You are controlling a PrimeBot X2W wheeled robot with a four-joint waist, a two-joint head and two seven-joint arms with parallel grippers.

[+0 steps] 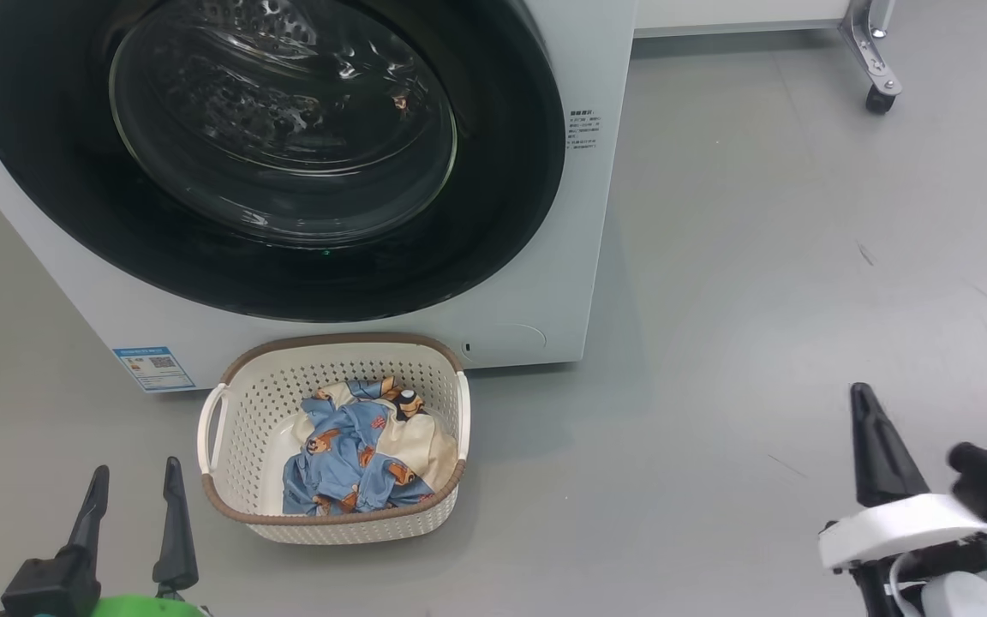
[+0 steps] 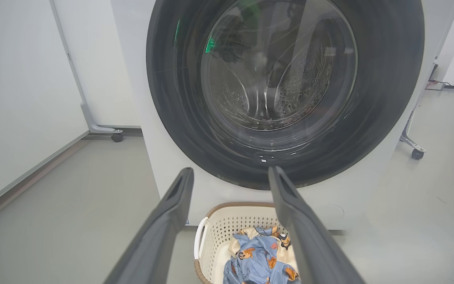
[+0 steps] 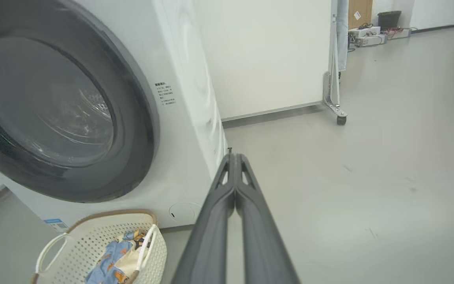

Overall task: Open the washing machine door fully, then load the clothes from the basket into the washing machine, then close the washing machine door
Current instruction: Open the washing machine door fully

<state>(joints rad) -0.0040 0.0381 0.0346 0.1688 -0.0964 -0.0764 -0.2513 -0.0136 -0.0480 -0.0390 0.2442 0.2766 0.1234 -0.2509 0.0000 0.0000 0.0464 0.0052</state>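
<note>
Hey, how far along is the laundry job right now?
Done: nothing yet. The door is shut on the washer, and the clothes lie in the basket. In hand: nothing; the left gripper is open and empty near the basket, the right gripper is shut on nothing, off to the side over the floor. Left: open the door, load the clothes, close the door.

The head view is taken from high, tilted down, with the washing machine door [image 1: 266, 146] at 11 o'clock. From low and near, the door is faced squarely by the left wrist view, obliquely by the right. The basket [image 1: 254, 403] is shared by all three.
</note>
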